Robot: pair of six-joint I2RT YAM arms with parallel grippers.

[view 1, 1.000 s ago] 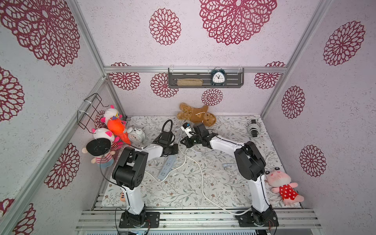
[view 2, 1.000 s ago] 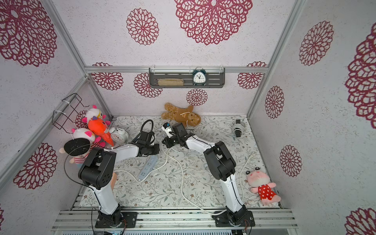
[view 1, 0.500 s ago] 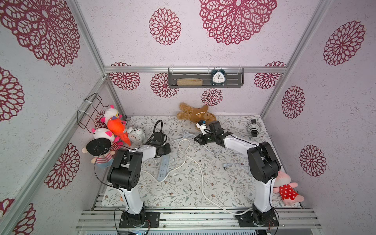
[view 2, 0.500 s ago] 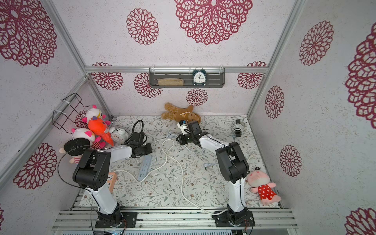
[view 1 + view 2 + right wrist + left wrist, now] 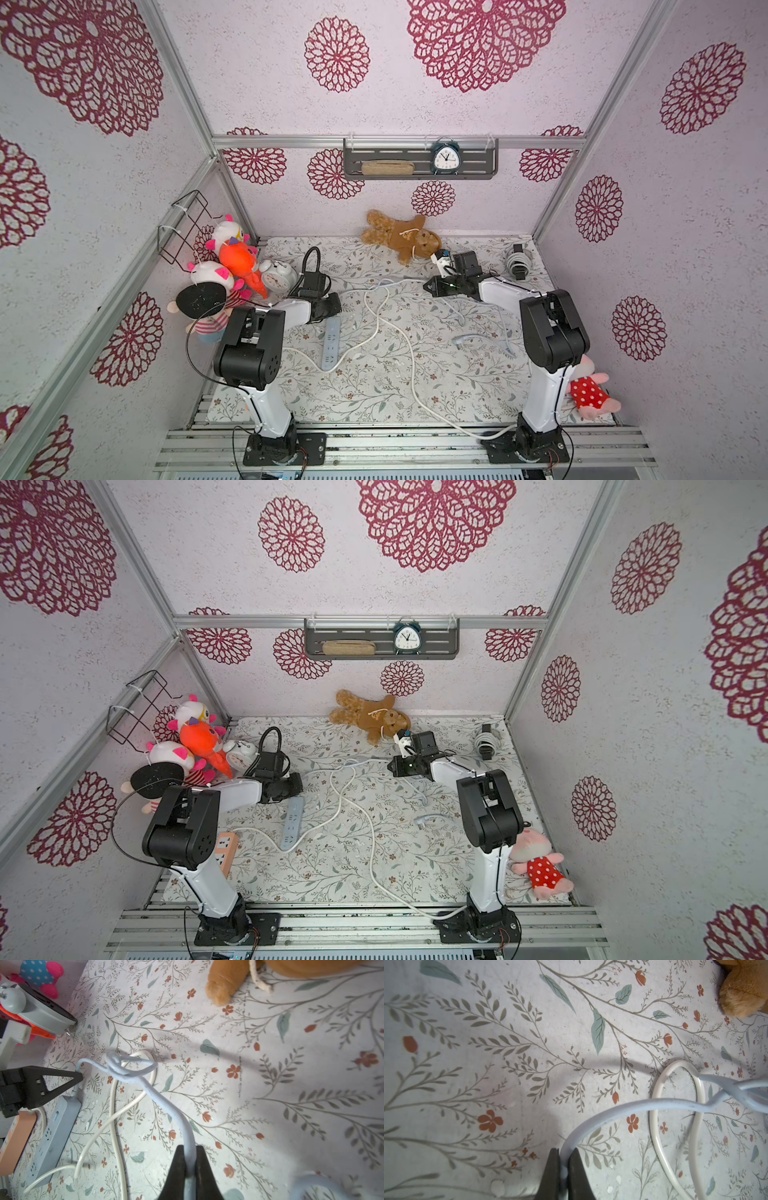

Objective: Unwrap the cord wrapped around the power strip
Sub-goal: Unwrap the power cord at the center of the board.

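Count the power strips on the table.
2. The blue power strip lies flat, left of centre. The orange power strip lies nearer the front-left corner, partly hidden behind the left arm. More could be hidden behind the arms.

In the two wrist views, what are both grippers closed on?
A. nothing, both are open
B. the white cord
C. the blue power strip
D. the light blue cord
D: each wrist view shows it, with the left gripper and the right gripper both pinching the light blue cord, while the white cord is in neither grip.
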